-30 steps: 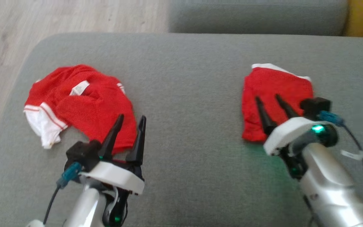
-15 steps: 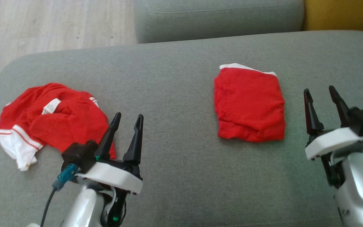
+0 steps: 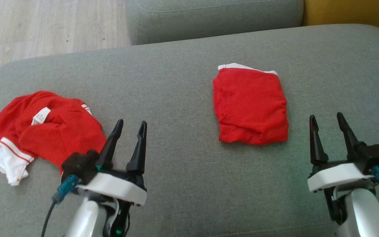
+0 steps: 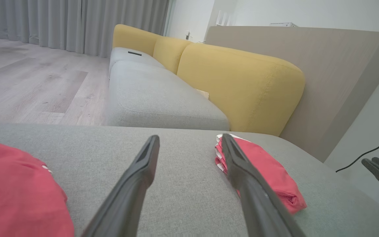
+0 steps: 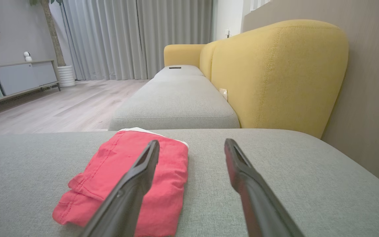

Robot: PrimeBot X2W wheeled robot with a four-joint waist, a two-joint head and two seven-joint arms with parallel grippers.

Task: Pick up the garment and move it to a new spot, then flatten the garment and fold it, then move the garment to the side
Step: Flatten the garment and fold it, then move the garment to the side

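Note:
A red garment [image 3: 250, 105] with a white band at its far edge lies folded into a neat square on the grey cushion [image 3: 183, 184], right of centre. My right gripper [image 3: 326, 116] stands open near and to the right of it, clear of the cloth. The right wrist view has this folded garment [image 5: 117, 177] lying left of the open right gripper [image 5: 192, 142]. A second red and white garment [image 3: 41, 131] lies crumpled at the left. My left gripper [image 3: 132, 122] is open and empty just right of it. The left wrist view has the crumpled garment [image 4: 15, 191] at lower left and the folded one [image 4: 268, 171] behind the right finger.
Beyond the cushion's far edge stand another grey seat [image 3: 209, 19] and a yellow backrest [image 3: 350, 13]. Wood floor [image 3: 44, 29] lies past the rounded left corner. Bare cushion stretches between the two garments and along the near side.
My right gripper has drawn back from over the folded garment to the near right, still open. The head camera has shifted; the left gripper has barely moved.

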